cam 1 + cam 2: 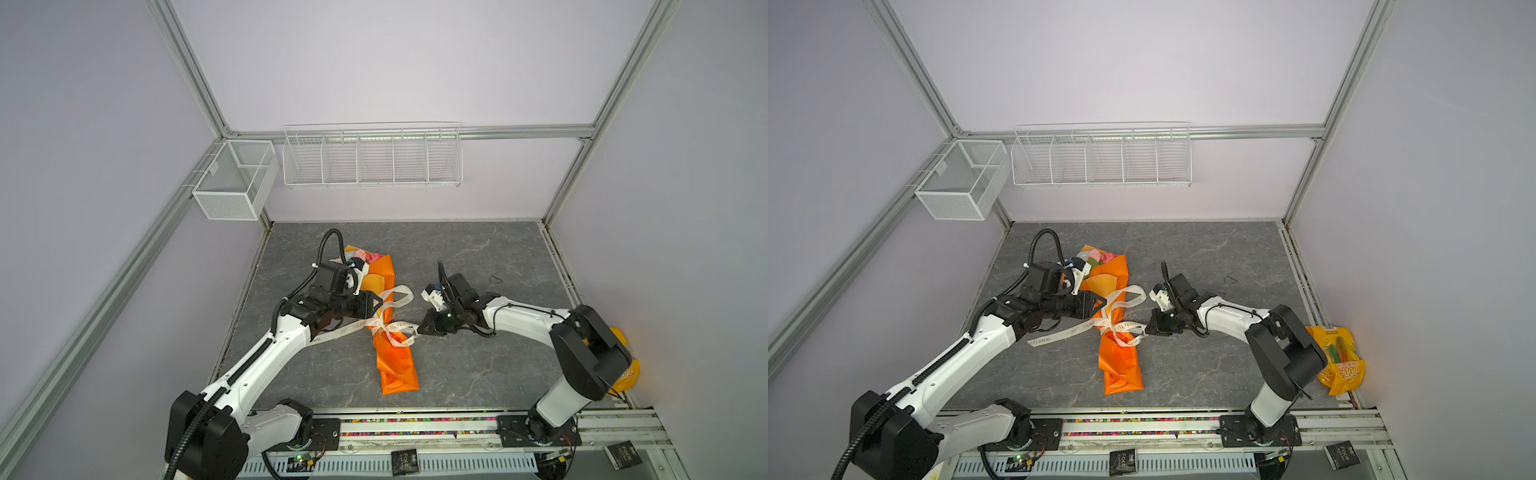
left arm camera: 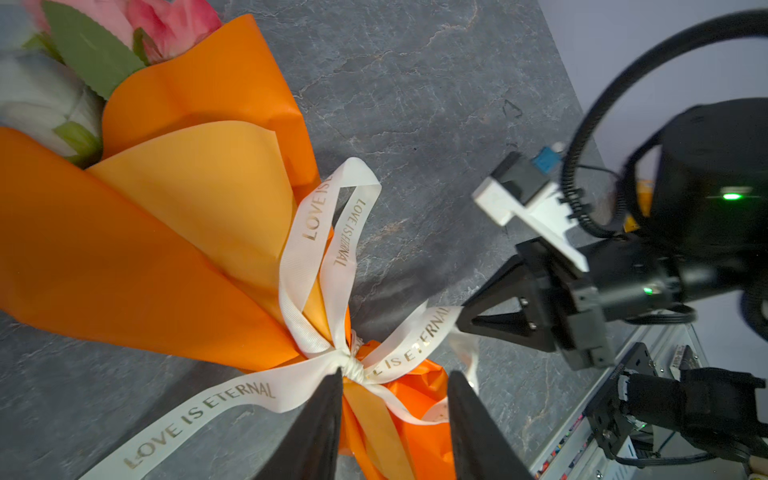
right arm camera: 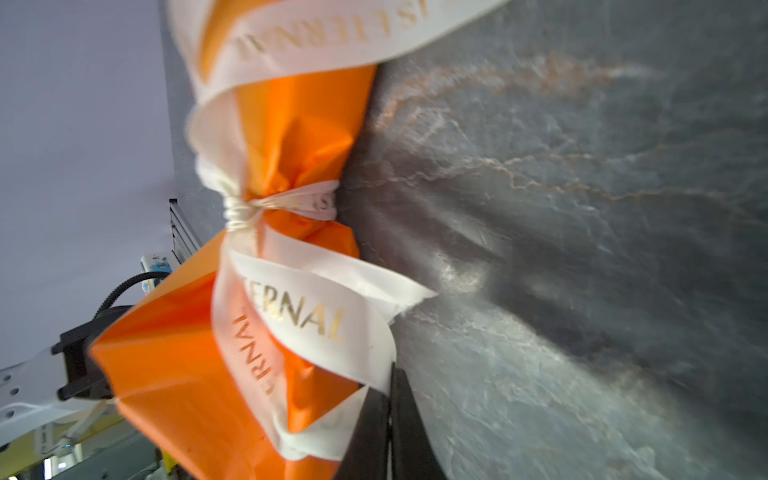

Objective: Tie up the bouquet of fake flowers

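At the right gripper: clamped flat on the edge of the smaller loop of the cream lettered ribbon, with no gap left between the jaws. Reaches in low from the right in both top views, tip just beside the pinched waist of the orange wrapping sheet.

At the left gripper: parted, with nothing seen clamped between the jaws. Hovers over the wrap, one fingertip just beside the ribbon's knot, the other past the opposite side of the narrow part. Sits just beside the bow's large loop in both top views.

Outward from the knot: cinches the wrap tight at its narrowest place, throws one tall loop toward the flower end, and sends a long tail reading LOVE IS ETERNAL flat across the grey stone-look tabletop, under the left arm.

As for the bouquet of fake flowers: lying on the tabletop inside the orange sheet, a little left of centre in both top views. Shows pink and white blooms and green leaves at the wide far end. Hides its stems in the wrap. Points its narrow end toward the arms' bases.

Farther out: a yellow snack bag by the right wall behind the right arm, a white wire rack of five compartments on the back wall, a white mesh basket on the left frame.
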